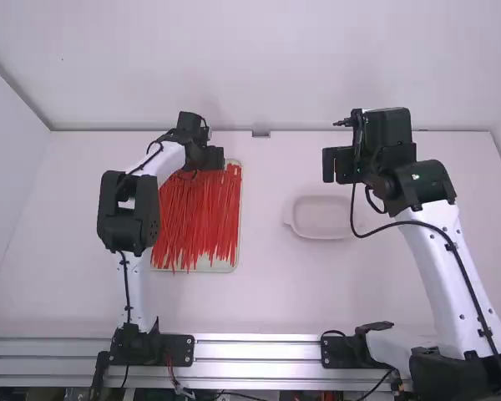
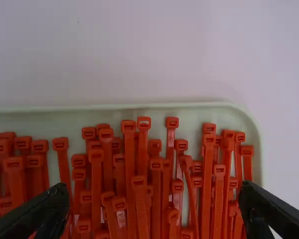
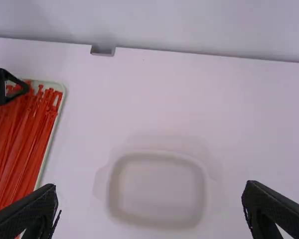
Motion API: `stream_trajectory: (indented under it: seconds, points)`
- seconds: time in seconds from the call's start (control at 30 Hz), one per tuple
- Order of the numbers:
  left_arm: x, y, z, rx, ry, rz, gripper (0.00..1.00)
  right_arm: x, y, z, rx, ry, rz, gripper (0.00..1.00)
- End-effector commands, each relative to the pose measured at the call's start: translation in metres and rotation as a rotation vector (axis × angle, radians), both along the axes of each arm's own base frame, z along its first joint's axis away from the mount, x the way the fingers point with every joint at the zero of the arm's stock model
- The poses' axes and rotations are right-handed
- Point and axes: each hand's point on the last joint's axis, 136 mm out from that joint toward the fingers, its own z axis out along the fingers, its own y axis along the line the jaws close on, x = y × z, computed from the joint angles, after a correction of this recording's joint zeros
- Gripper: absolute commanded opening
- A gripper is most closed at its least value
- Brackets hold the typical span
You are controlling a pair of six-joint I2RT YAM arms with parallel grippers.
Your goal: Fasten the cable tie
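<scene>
A heap of red cable ties (image 1: 199, 215) lies on a pale tray (image 1: 237, 219) left of the table's middle. My left gripper (image 1: 205, 163) hangs open over the far end of the heap, where the ties' heads (image 2: 139, 164) point to the tray's far rim (image 2: 139, 107); its fingers (image 2: 32, 214) stand wide apart with nothing between them. My right gripper (image 1: 361, 160) is raised above the table at the right, open and empty, looking down on an empty white dish (image 3: 159, 186).
The white dish (image 1: 321, 217) sits right of the middle, apart from the tray. A small grey bracket (image 1: 260, 131) is fixed at the back wall. White walls bound the table at the left and back.
</scene>
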Motion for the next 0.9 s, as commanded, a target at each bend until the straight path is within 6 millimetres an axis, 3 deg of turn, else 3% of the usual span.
stream_trajectory:
  seconds: [0.0,0.23,0.43,0.87]
  points:
    - [0.004,-0.008,0.001,-0.013,-0.004,-0.01,0.88,0.005,0.0,0.015,0.003,-0.039,-0.002,0.98]
    - [0.002,-0.01,0.001,-0.02,0.001,-0.018,0.79,0.006,0.0,0.015,0.003,-0.041,-0.003,0.98]
    - [0.002,-0.018,-0.002,-0.036,-0.011,-0.035,0.78,0.006,0.0,0.015,0.004,-0.041,-0.002,0.98]
    - [0.002,-0.014,-0.013,-0.034,-0.028,-0.028,0.76,0.006,0.001,0.015,0.004,-0.041,-0.002,0.98]
